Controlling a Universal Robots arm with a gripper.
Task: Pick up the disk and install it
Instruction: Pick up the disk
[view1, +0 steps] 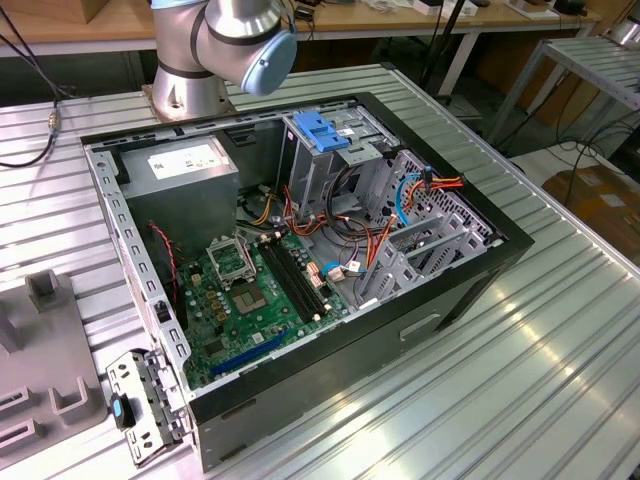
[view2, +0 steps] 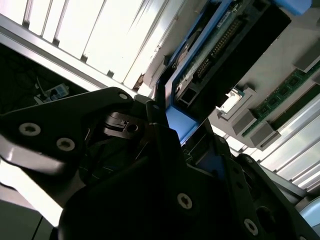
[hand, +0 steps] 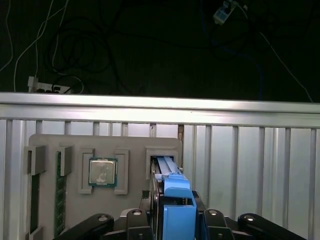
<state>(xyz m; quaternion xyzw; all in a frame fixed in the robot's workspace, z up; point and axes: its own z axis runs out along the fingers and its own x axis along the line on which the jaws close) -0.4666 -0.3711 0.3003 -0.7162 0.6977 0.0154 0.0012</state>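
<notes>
**At the parts tray, clamped on the disk**

Between the narrowed fingers of the black metal gripper (hand: 177, 200): the disk (hand: 168, 169), a rectangular silver-grey metal hard drive framed by blue plastic carrier rails. Pinched at the near, blue end, with no gap visible between finger and plastic in the first wrist view. Judged a real hold, not a loose straddle.

Stands on edge. Runs with its long axis straight out from the fingertips, dead ahead of the wrist rather than off to either side, far end reaching the upright slot of the flat grey plastic parts tray (hand: 130, 142). Cannot tell whether seated in that slot or already lifted free of it.

In the second wrist view, turned underside-on: green circuit board (view2: 217, 37) with its connector row, leading away from the gripper body.

Just beside the slot, a square silver processor chip (hand: 102, 172) in its own pocket; beyond that, thin green memory sticks (hand: 60, 200). Under the tray, a ribbed aluminium table (hand: 260, 165).

In the exterior view, an open black computer case (view1: 300, 385) on the same table. Inside, a grey metal drive cage (view1: 320, 175) topped by a blue plastic latch (view1: 322, 130), well apart from the tray at the exterior view's left. Picking judged in hand or done; installing not yet.
</notes>
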